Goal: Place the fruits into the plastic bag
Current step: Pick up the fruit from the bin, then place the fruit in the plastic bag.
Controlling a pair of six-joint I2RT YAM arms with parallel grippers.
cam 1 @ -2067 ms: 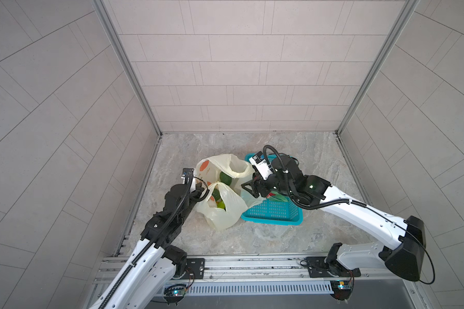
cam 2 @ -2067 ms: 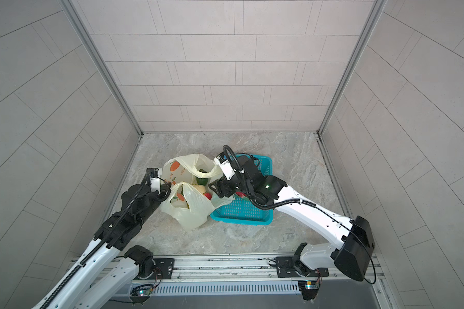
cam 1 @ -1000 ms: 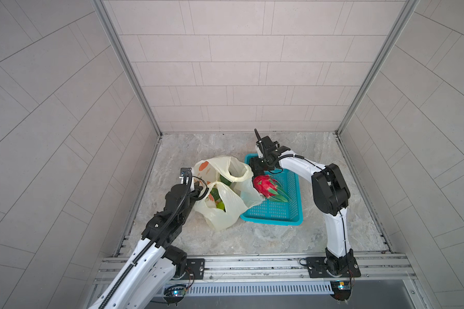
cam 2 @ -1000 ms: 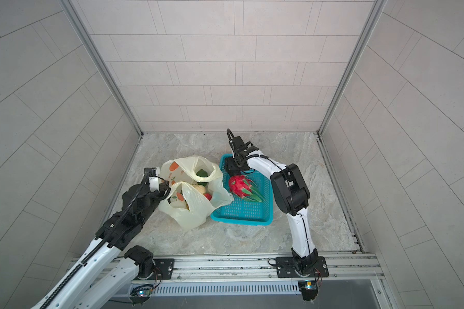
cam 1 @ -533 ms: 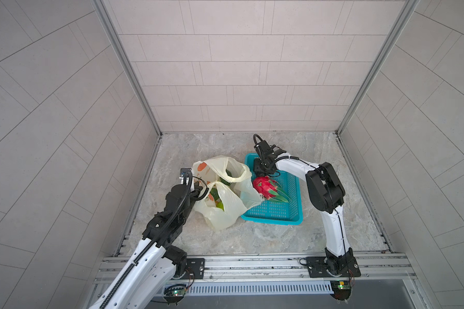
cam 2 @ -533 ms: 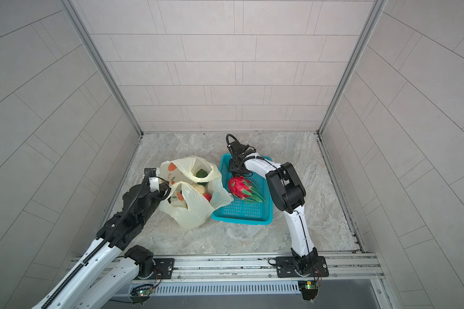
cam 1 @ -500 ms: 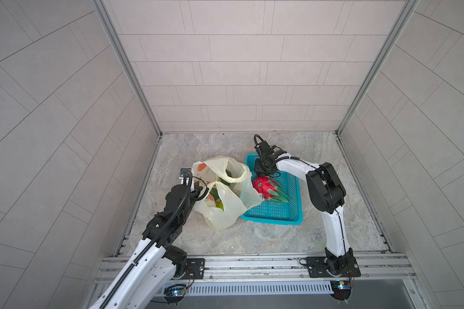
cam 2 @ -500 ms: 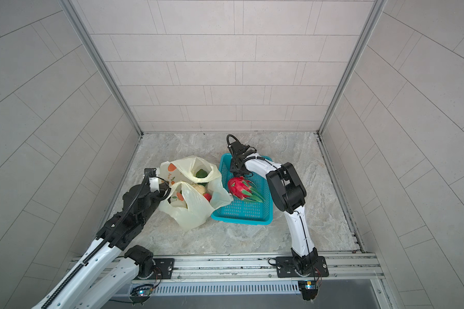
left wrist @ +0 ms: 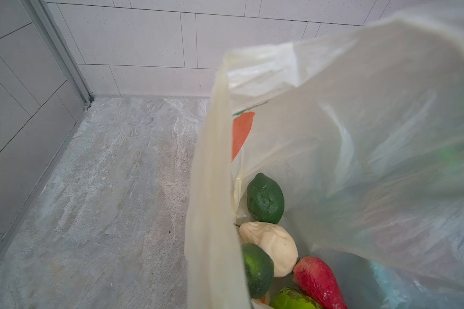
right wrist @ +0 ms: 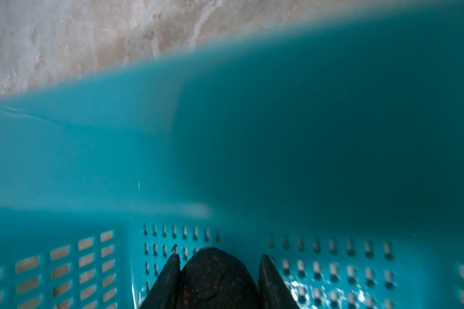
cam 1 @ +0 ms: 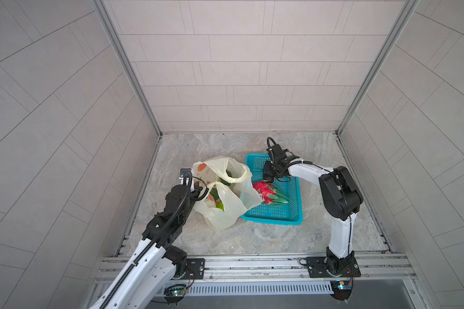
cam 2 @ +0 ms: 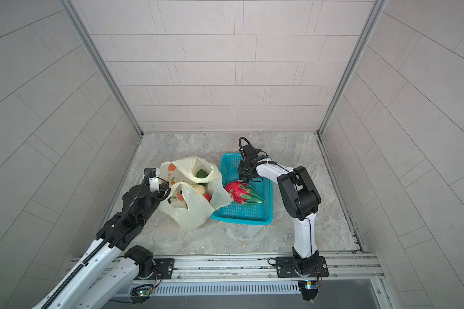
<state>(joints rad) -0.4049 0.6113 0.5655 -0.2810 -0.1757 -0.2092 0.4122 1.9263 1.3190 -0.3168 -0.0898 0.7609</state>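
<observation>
The plastic bag [cam 1: 223, 211] stands open left of the basket, and my left gripper [cam 1: 198, 188] is shut on its near handle. Inside the bag [left wrist: 359, 133] lie a dark green fruit [left wrist: 265, 198], a whitish one [left wrist: 271, 248], a second green fruit [left wrist: 256, 270] and a red fruit [left wrist: 316, 283]. The dragon fruit [cam 1: 265, 190] rests in the basket against the bag. My right gripper [right wrist: 219, 256] reaches down into the basket's far end, its fingers closed on both sides of the dark brown fruit [right wrist: 214, 281].
The teal perforated basket [cam 1: 279, 214] sits on the marble floor right of the bag, its wall [right wrist: 91, 133] close in front of my right wrist. Tiled walls enclose the floor on three sides. A metal rail runs along the front.
My right gripper has moved from the bag's side to the basket's far end, lowered, and narrowed its jaws round the dark brown fruit. The left arm and the bag have stayed put.
</observation>
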